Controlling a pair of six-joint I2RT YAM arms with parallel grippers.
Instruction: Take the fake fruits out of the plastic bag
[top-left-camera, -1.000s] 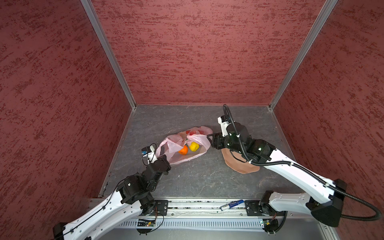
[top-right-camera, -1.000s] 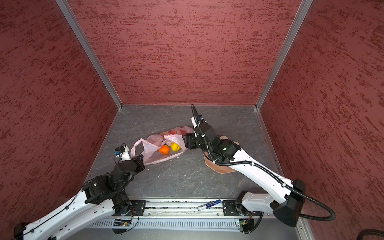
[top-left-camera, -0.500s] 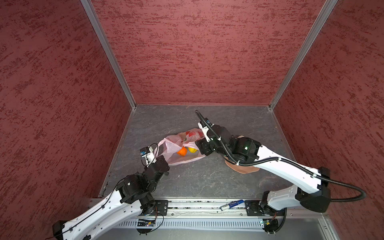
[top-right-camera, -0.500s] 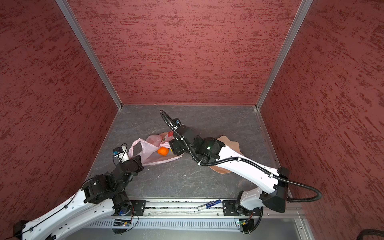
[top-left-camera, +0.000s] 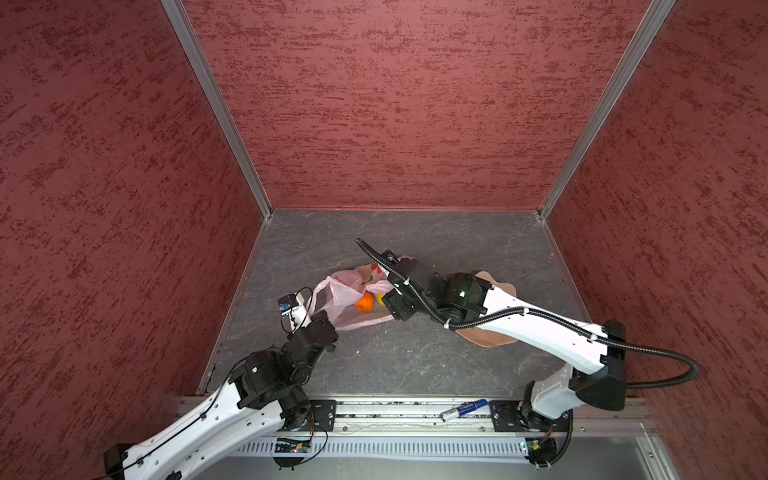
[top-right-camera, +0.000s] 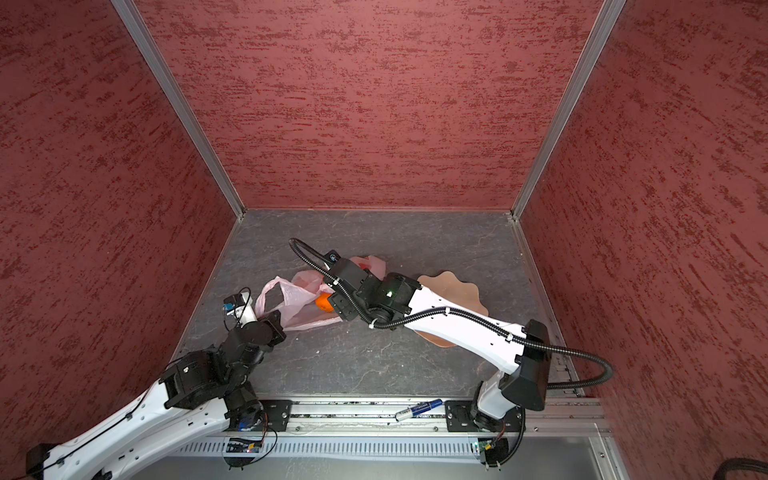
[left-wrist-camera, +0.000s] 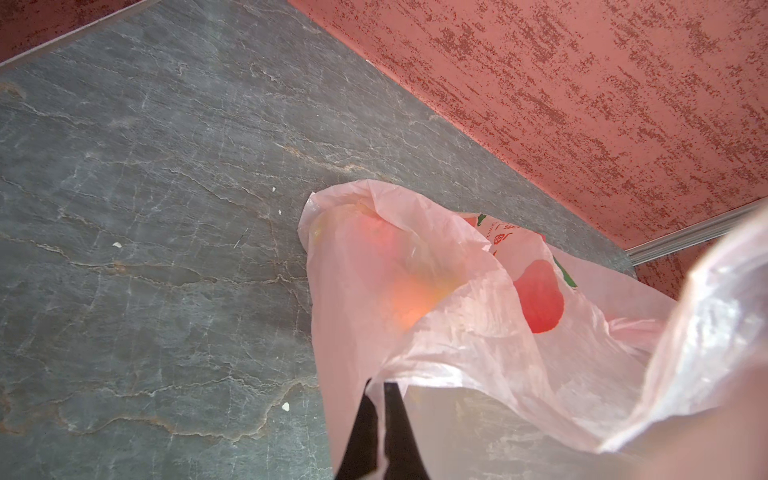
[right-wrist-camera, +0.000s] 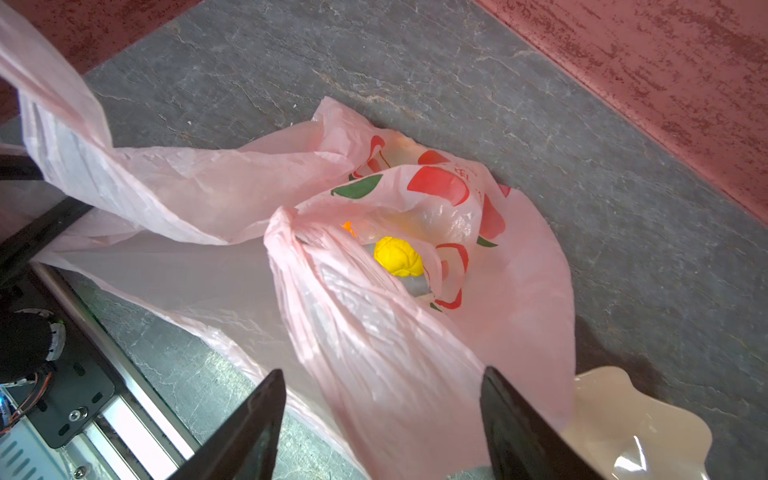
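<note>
Black fingers of the left gripper (left-wrist-camera: 380, 388) pinch tight on a fold of the pale pink plastic bag (left-wrist-camera: 415, 291), while the right gripper (right-wrist-camera: 382, 372) hangs over the bag's mouth, jaws spread wide. Inside the bag lie fake fruits (top-left-camera: 370, 301); an orange one (top-right-camera: 323, 302) and a yellow one (right-wrist-camera: 398, 255) show. Beside the bag a peach bowl (top-right-camera: 453, 282) sits on the veined grey slate tabletop (top-left-camera: 374, 232), boxed in by mottled red walls (top-left-camera: 395, 104) and aluminium corner posts (top-left-camera: 216, 108).
</note>
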